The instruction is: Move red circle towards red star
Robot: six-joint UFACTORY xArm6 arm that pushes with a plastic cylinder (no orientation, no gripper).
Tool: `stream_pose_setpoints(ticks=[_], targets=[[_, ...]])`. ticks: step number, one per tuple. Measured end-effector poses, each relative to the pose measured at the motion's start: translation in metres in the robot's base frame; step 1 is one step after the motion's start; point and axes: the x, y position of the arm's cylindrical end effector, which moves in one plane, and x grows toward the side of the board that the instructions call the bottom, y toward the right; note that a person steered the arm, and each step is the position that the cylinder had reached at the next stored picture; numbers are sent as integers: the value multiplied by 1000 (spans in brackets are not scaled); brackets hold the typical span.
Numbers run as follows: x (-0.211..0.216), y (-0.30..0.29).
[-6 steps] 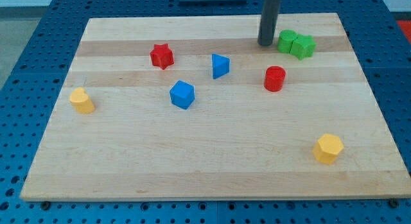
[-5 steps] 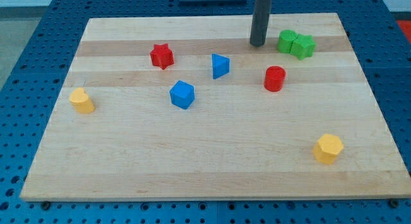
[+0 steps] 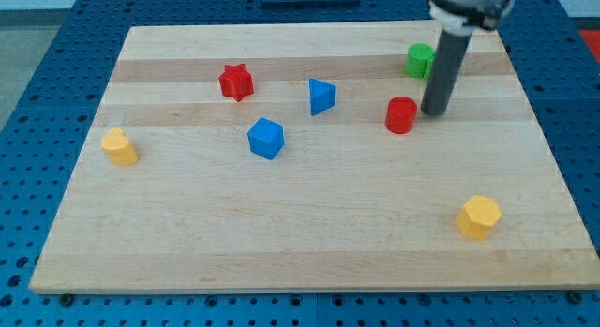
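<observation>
Having swung from the upper centre, now sitting with my tip (image 3: pixel 433 112) just right of red circle (image 3: pixel 401 114), clawless, holding nothing, lining up a leftward push toward red star (image 3: pixel 236 81).

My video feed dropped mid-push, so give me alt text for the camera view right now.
My tip sits just to the view's right of the red circle, with the red star far off to the view's left. Two blue blocks lie between them; the rod partly hides a green block.
</observation>
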Motion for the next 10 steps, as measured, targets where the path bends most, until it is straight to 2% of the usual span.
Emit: stream_pose_setpoints(ticks=[1,3,4,6,7,8,9,10], targets=[[19,-7],[-30,-87],[-58,-87],[-71,-52],[-79,-71],[-80,-124],[-89,-82],[-107,-72]])
